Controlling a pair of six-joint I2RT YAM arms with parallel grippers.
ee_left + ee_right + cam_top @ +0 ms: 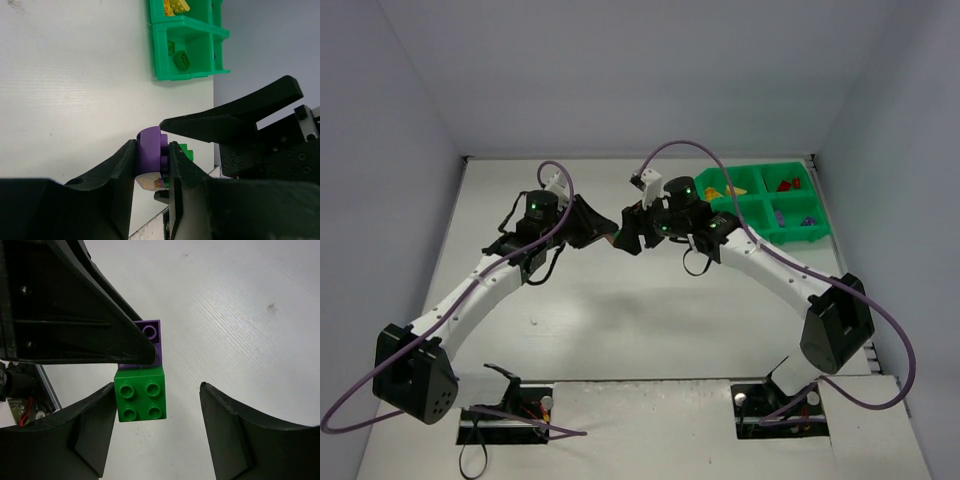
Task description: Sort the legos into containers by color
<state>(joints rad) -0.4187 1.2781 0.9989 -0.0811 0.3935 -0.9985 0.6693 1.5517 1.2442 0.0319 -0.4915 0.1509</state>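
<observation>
Stuck pair in the middle: the pull-apart looks ready to start.
The left gripper [152, 149] is clamped on the purple brick [148, 156]. The right gripper [157, 405] is spread wide, with the green brick [140, 392] between its fingers, hard by one, clear of the other, and joined to the purple. My read: the right closes on green and tugs it free, then heads for the tray [190, 75], well apart.

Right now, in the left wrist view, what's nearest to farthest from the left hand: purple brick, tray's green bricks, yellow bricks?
1. Purple brick, clamped in the left hand.
2. Green bricks, near compartment of the tray.
3. Yellow bricks, in the compartment beyond.
</observation>
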